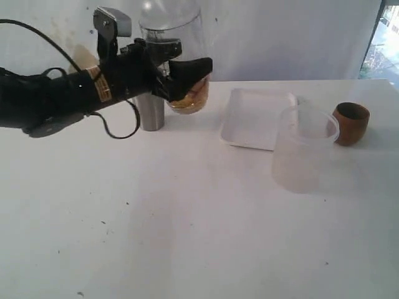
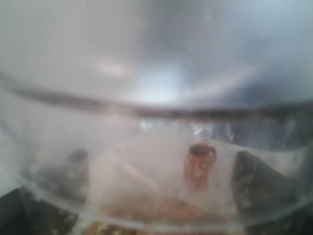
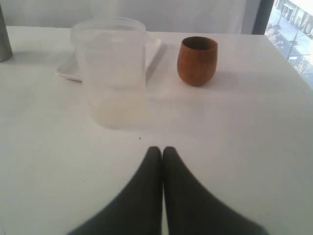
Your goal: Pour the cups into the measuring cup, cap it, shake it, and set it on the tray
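The table (image 1: 187, 237) is showing white, flecked with a few dark specks. The tray (image 1: 255, 118) is showing white too. The wooden cup (image 1: 351, 123) is glowing reddish-brown, and the tumbler (image 1: 151, 115) is shining steel grey. The container (image 1: 304, 149) is looking frosted and milky. The measuring cup (image 1: 171, 25) is showing clear, with amber at its base. The left gripper (image 1: 190, 78) and right gripper (image 3: 162, 152) are showing black. A gold band (image 1: 103, 84) is ringing the black left arm (image 1: 56, 93).

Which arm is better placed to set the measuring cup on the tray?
Left. The left claw is around the measuring cup, right beside the tray. The right claw is shut and empty, facing the frosted container and the wooden cup instead.
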Tool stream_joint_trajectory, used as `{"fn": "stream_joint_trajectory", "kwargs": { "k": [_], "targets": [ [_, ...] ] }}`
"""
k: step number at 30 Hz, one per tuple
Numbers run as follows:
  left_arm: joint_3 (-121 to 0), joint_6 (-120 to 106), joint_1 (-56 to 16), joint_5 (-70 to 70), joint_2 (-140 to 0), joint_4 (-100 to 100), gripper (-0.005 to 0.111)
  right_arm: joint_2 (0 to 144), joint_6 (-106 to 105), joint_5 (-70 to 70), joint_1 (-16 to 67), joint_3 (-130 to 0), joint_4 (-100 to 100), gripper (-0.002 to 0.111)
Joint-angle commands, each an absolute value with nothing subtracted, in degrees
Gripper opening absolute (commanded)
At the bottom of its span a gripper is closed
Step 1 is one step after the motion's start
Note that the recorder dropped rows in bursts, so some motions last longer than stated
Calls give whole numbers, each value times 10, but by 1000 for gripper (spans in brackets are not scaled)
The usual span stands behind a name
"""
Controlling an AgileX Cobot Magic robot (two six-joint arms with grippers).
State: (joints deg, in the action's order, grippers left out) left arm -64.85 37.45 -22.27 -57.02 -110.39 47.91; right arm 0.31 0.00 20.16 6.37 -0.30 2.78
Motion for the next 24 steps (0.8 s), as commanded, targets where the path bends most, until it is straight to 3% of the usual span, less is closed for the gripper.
{"fn": "stream_joint_trajectory", "kwargs": {
  "k": [1,3,6,7,10,11,13,14,16,17,19,20,22,23,24],
  "targets": [
    [-580,229,-261,-516,-1031,399,0,0,0,200,63,0,30,0],
    [-586,136,-257,-436,-1030,174,0,0,0,200,63,0,29,0],
    [-575,327,-235,-558,-1000,502,0,0,0,200,63,0,29,0],
    [-572,302,-244,-548,-992,513,0,0,0,200,63,0,29,0],
    [-600,98,-256,-342,-1001,138,0,0,0,200,63,0,29,0],
    [-602,151,-252,-322,-995,183,0,0,0,200,63,0,29,0],
    [-577,278,-254,-400,-969,476,0,0,0,200,63,0,29,0],
    [-571,257,-256,-435,-967,473,0,0,0,200,63,0,29,0],
    [-583,174,-253,-383,-984,218,0,0,0,200,63,0,29,0],
    [-585,196,-245,-392,-987,196,0,0,0,200,63,0,29,0],
    [-562,296,-237,-512,-973,426,0,0,0,200,63,0,29,0],
    [-560,282,-241,-530,-973,440,0,0,0,200,63,0,29,0],
    [-566,216,-254,-463,-988,231,0,0,0,200,63,0,29,0],
    [-567,241,-252,-469,-990,229,0,0,0,200,63,0,29,0],
    [-558,302,-248,-527,-984,360,0,0,0,200,63,0,29,0]
  ]
}}
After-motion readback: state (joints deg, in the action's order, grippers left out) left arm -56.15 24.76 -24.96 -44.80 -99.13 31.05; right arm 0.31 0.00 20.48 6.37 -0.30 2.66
